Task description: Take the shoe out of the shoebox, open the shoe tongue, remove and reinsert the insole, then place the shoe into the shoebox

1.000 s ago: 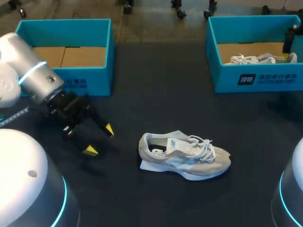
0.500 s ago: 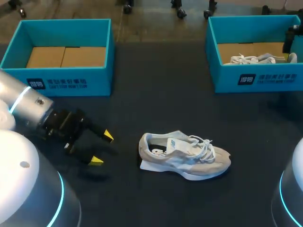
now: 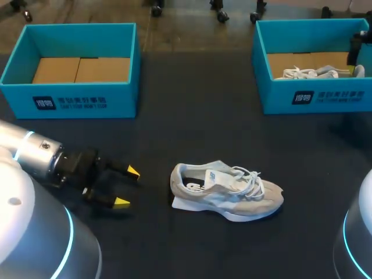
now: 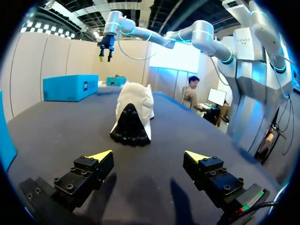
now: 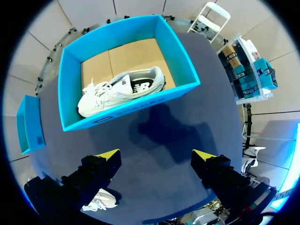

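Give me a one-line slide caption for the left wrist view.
Open left gripper facing the heel of the pale shoe ahead on the dark table.

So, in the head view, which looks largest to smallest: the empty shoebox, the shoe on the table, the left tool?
1. Empty shoebox, clearly the largest.
2. Shoe.
3. Left tool, the smallest.

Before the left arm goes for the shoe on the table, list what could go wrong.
1. The open left gripper sits low, facing the heel end of the shoe; driving straight in may shove it rather than grip it.
2. Loose laces on top could snag a fingertip.
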Controlling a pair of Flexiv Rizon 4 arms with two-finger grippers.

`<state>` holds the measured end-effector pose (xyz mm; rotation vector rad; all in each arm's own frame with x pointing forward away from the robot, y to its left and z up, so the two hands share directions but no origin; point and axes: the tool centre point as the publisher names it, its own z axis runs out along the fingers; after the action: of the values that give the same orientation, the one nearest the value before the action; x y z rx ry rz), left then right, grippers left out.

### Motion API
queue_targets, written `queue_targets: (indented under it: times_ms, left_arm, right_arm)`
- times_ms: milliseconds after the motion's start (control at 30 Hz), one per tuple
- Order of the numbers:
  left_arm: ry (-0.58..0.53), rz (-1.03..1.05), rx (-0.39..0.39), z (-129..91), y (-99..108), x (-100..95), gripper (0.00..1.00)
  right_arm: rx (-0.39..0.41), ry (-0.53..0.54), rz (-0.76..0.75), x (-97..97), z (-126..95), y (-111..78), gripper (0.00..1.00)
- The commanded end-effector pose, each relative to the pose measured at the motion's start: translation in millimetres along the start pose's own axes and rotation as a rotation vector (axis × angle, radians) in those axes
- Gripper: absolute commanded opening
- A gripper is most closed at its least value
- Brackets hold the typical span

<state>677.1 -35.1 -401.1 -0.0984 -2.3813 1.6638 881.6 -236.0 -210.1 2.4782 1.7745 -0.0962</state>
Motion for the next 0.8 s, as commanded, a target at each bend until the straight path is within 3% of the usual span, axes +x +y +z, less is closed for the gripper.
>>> queue_targets:
  times_ms: [33,233,300,333,733,800]
  left_arm:
    - [0.007,0.016,0.023,9,-1,-6.3,1.0]
    - [0.006,-0.023,0.07,22,-1,-11.8,1.0]
    - [0.008,-0.055,0.046,30,-7,-14.1,1.0]
    - [0.006,-0.08,-0.004,34,-14,-16.3,1.0]
    - [0.006,-0.08,-0.004,34,-14,-16.3,1.0]
    - [0.016,-0.101,0.045,37,-11,-22.1,1.0]
  right_arm:
    - [-0.001,0.0,0.001,0.1,0,-0.4,1.0]
    - [-0.001,0.0,0.001,0.1,0,-0.4,1.0]
    - [-0.001,0.0,0.001,0.1,0,-0.4,1.0]
    - [-0.001,0.0,0.001,0.1,0,-0.4,1.0]
    - [-0.001,0.0,0.001,0.1,0,-0.4,1.0]
    - [-0.001,0.0,0.001,0.1,0,-0.4,1.0]
